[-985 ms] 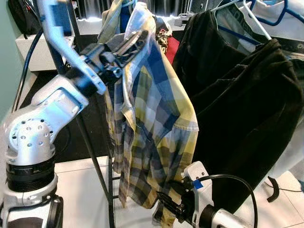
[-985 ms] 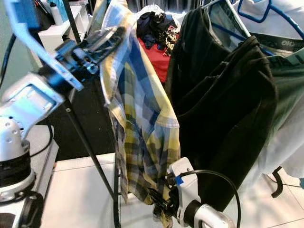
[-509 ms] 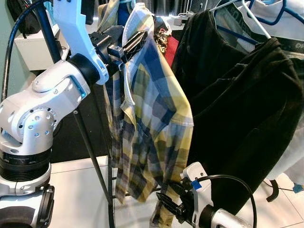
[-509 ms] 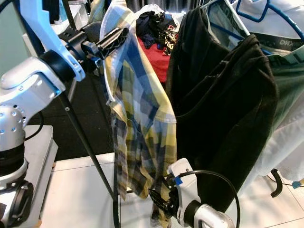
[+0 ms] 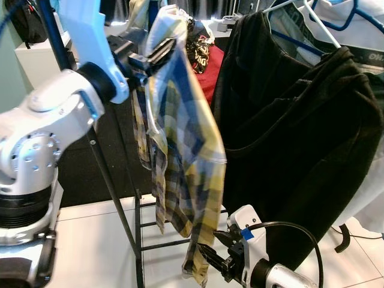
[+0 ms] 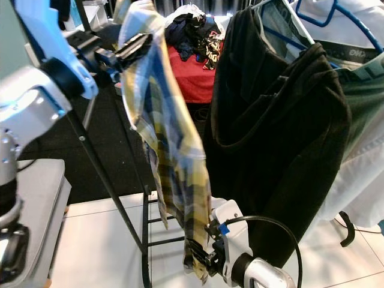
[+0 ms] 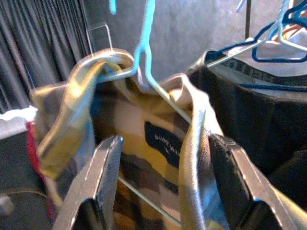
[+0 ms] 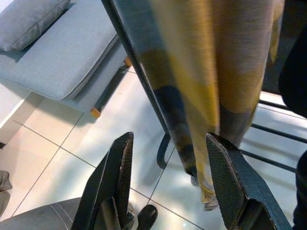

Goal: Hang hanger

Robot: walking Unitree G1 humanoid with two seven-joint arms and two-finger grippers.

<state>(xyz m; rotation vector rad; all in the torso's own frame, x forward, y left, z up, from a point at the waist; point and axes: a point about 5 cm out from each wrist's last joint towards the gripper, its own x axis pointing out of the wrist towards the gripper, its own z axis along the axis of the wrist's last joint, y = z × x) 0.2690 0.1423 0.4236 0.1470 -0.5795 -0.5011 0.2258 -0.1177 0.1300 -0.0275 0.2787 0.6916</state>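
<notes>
Because the hanger [image 7: 144,72] carrying the plaid shirt [image 5: 180,150] needed lifting toward the rack, the left gripper [image 5: 157,54] was up at the collar, fingers wide apart and not gripping fabric, while the right gripper [image 8: 168,177] hung open near the hem.

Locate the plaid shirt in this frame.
The plaid shirt hangs centre-left in the eye views, its collar at the left gripper, beside the black jacket on its right.
</notes>
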